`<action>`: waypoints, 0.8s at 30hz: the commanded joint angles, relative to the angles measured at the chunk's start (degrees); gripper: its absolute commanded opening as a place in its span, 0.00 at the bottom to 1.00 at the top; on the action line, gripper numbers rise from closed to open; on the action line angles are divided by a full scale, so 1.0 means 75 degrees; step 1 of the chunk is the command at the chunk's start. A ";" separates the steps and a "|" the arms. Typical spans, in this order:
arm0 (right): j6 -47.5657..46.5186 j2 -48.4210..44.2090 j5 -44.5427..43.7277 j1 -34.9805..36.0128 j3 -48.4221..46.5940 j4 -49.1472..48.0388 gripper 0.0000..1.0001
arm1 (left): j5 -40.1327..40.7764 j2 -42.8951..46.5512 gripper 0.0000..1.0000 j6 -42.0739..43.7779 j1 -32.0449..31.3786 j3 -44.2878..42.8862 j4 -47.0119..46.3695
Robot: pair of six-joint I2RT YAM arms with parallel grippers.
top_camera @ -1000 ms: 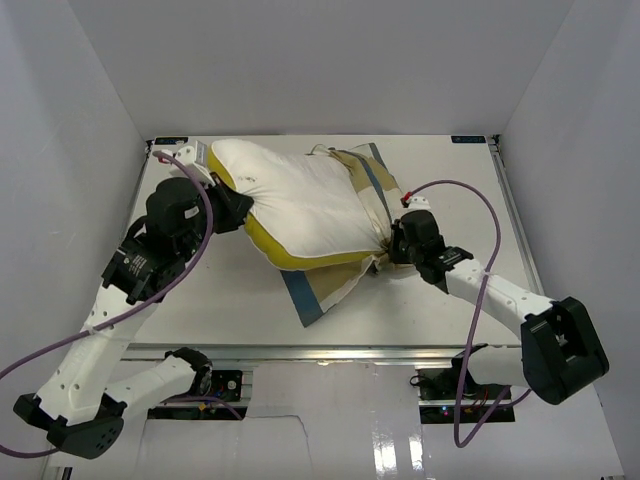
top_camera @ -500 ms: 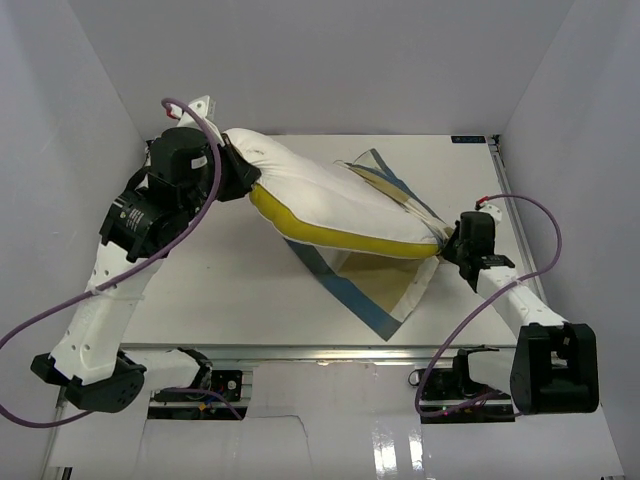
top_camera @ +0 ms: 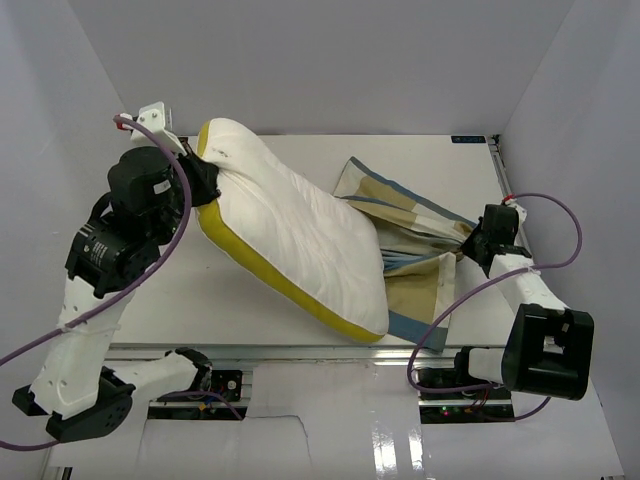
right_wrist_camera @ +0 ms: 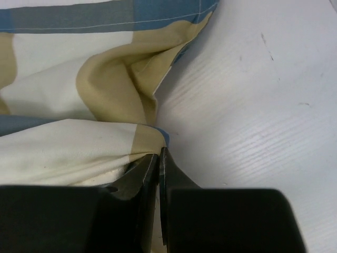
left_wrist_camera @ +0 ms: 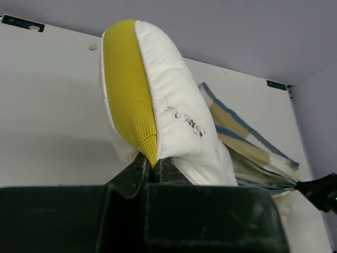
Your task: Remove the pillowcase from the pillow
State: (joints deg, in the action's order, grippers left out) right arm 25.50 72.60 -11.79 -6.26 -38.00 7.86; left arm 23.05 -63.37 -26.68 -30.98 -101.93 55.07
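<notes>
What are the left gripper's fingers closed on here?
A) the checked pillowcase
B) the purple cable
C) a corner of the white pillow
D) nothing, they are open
C: the left wrist view shows the left gripper shut on the yellow-edged corner of the pillow; the right gripper pinches the pillowcase.

Bright, even light; soft shadows

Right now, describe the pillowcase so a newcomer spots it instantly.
On the white table, look right of the plump white pillow. The pillowcase is the limp, crumpled fabric there, pinched by the right gripper; only it has tan, blue and cream checks.
</notes>
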 commanded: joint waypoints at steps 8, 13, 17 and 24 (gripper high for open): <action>-0.0529 -0.0572 -0.1109 -0.0056 -0.1238 0.0592 0.08 | 0.1707 -0.0982 0.00 0.1645 0.0123 0.0666 -0.2900; -0.0470 -0.1054 -0.1123 -0.0278 -0.0758 0.0675 0.08 | 0.3347 -0.2071 0.00 0.2548 0.0496 0.0723 -0.3276; -0.0470 -0.1206 -0.0691 -0.0278 -0.0746 0.0570 0.08 | 0.2742 -0.2331 0.00 0.2153 0.1457 0.1028 -0.3195; -0.0376 -0.1699 0.1230 -0.0232 -0.0032 -0.0425 0.08 | 0.0996 -0.2765 0.76 0.1144 0.1998 0.1414 -0.2409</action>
State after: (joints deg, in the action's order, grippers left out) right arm 23.31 61.60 -9.50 -8.08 -40.03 10.11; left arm 36.05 -85.67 -14.41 -16.43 -92.12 37.06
